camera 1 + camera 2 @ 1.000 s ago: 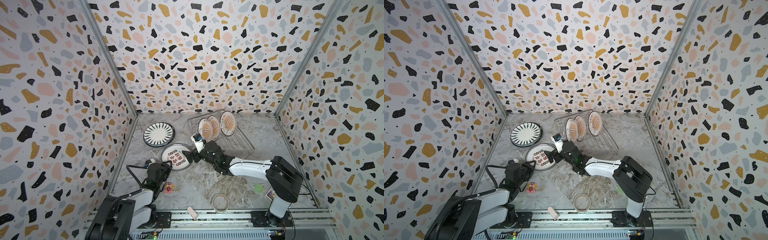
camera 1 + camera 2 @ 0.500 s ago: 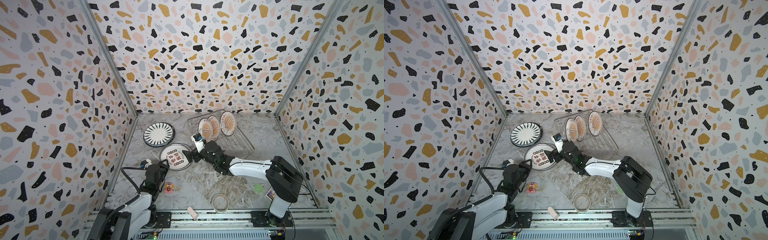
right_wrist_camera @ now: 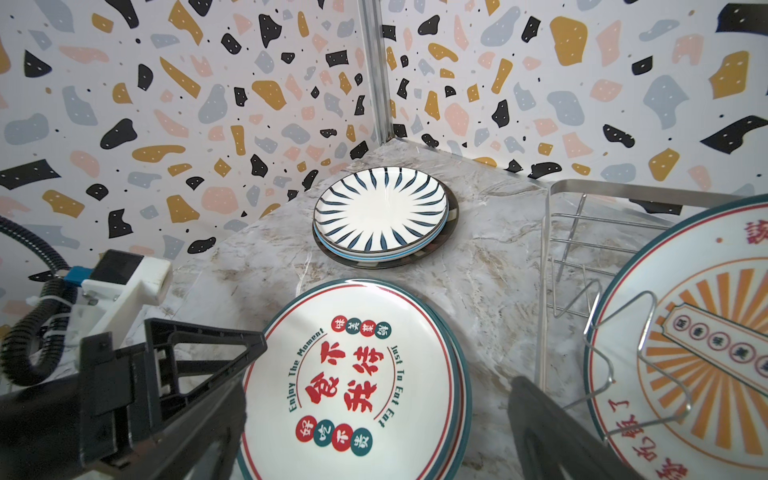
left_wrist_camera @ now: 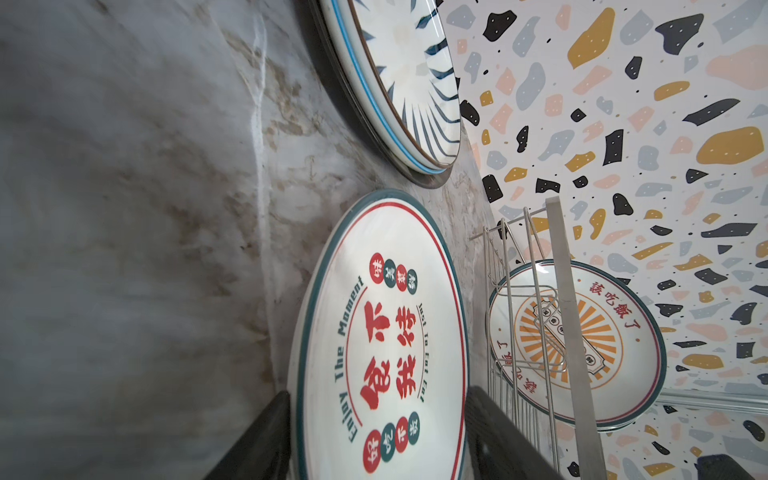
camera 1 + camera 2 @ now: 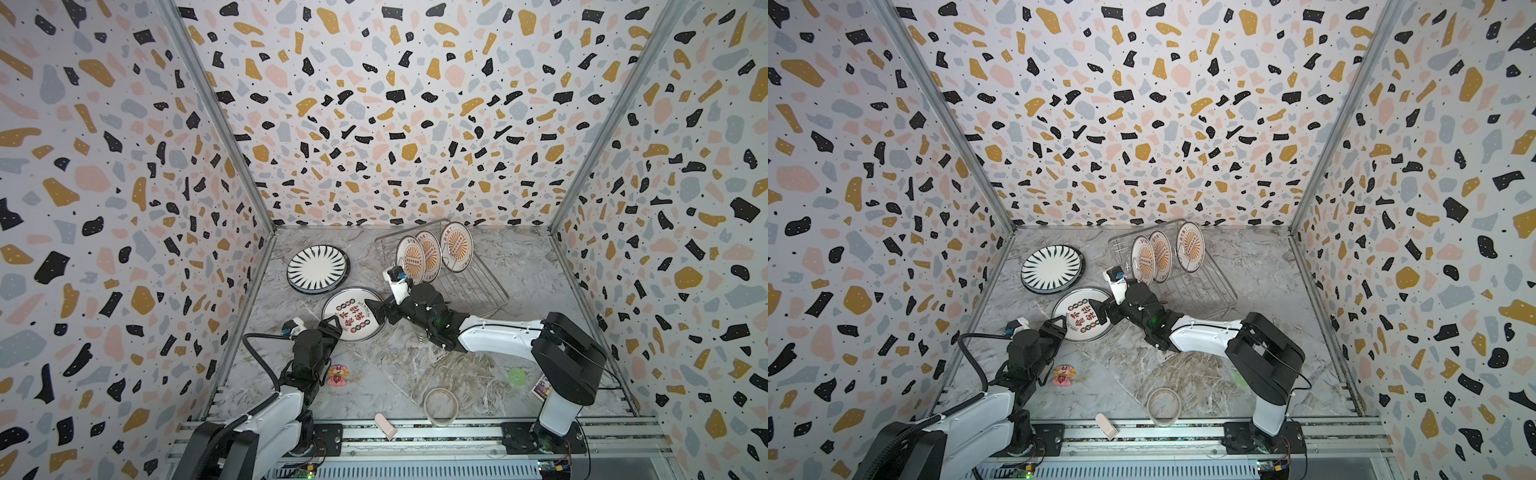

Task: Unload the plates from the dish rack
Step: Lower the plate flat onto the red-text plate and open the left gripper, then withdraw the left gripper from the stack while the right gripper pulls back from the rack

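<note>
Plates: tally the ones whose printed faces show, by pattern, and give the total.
Orange sunburst plates, upright in the dish rack: 3
Black-striped plate, atop a flat stack: 1
Red-and-black character plate, atop a flat stack: 1
Total: 5
Rims beneath both flat ones show more plates, faces hidden, uncounted.

We log: rack [image 5: 1204,291] at the bench's [image 5: 1258,266] back edge, three sunburst plates [image 5: 1160,255] upright in it; striped plates [image 5: 1052,268] near the back-left corner; character plate [image 5: 1077,309] just in front, left gripper at its rim, right gripper open well above it.
</note>
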